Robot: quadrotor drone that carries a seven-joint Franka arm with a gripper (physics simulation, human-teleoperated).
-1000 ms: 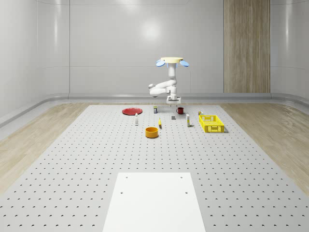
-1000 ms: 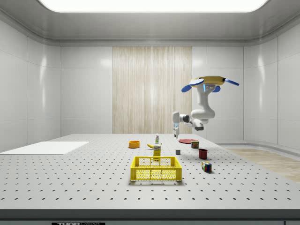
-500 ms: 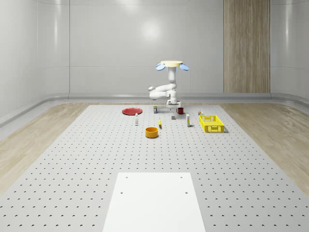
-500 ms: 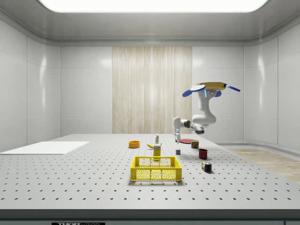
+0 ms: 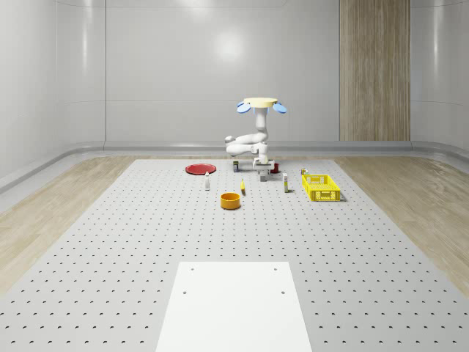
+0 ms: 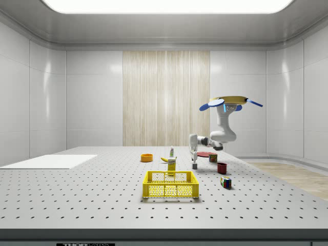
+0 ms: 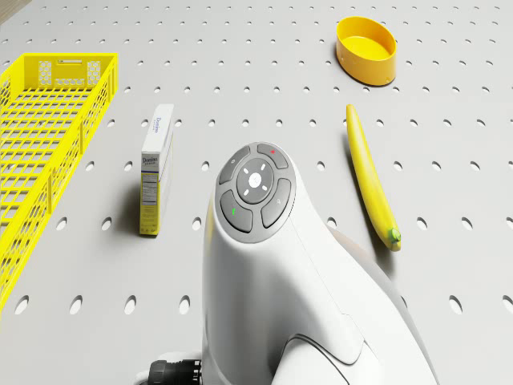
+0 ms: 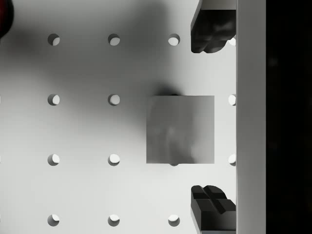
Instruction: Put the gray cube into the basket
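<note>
The task is at its early stage, by my reading: the gray cube (image 8: 180,129) sits on the perforated table (image 5: 146,242), not yet gripped and not lifted, and the carry to the yellow basket (image 5: 321,188) and the release into it are all left to do. The drone (image 6: 229,102) hovers above the cluster of objects at the far part of the table, with the arm bent down so that the gripper (image 8: 213,119) hangs right over the cube; in the wrist view its two dark fingers (image 8: 210,30) stand spread apart, one on each side of the cube with bare table showing between each pad and the cube face, so the gripper is open and holds nothing. The basket stands well apart from the cube, toward the whole-scene view's right, and nothing can be seen inside it. Counted: one gray cube, one basket, one orange bowl (image 5: 231,200), one banana (image 7: 370,178), one red plate (image 5: 199,169), one dark red cup (image 6: 222,167), one multicoloured cube (image 6: 225,181) and one small upright box (image 7: 155,169) (other small items by the plate are too tiny to name)
</note>
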